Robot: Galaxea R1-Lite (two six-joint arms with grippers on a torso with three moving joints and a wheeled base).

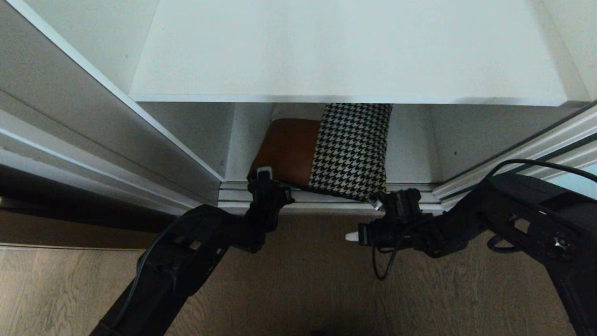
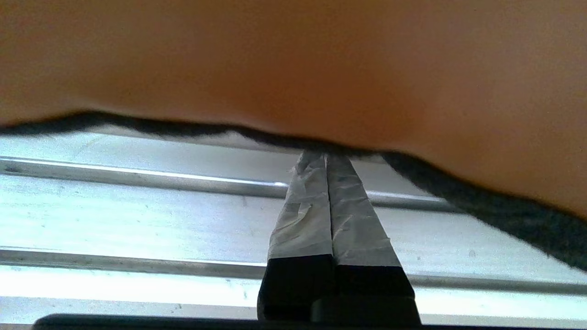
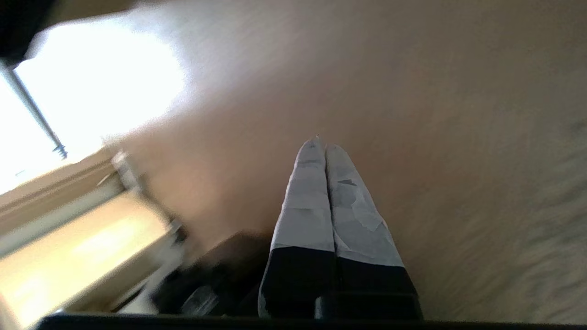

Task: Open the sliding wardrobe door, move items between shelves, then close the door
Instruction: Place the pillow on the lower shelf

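Wooden floor (image 1: 303, 284) runs up to the open wardrobe; the cushion (image 1: 336, 149) lies on the bottom shelf (image 1: 410, 154), its front edge over the door track (image 1: 326, 203); the upper shelf (image 1: 345, 51) is bare, and the cushion is not yet fully in. Left tool (image 1: 264, 176) is shut, tips touching the cushion's black edging (image 2: 183, 128); whether it grips is unclear; right tool (image 1: 350, 236) is shut, holding nothing, pointing across the floor; no writing is legible.

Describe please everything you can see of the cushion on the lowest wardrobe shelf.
The rectangular fabric cushion is half black-and-white houndstooth and half smooth rust-brown and pale grey-white, with black edging. It lies on the bottom white wardrobe shelf, its back part hidden under the white board above. Its front edge hangs over the silvery door track. The left gripper is shut, its taped fingers meeting the black edging below the brown part; whether they pinch it is unclear.
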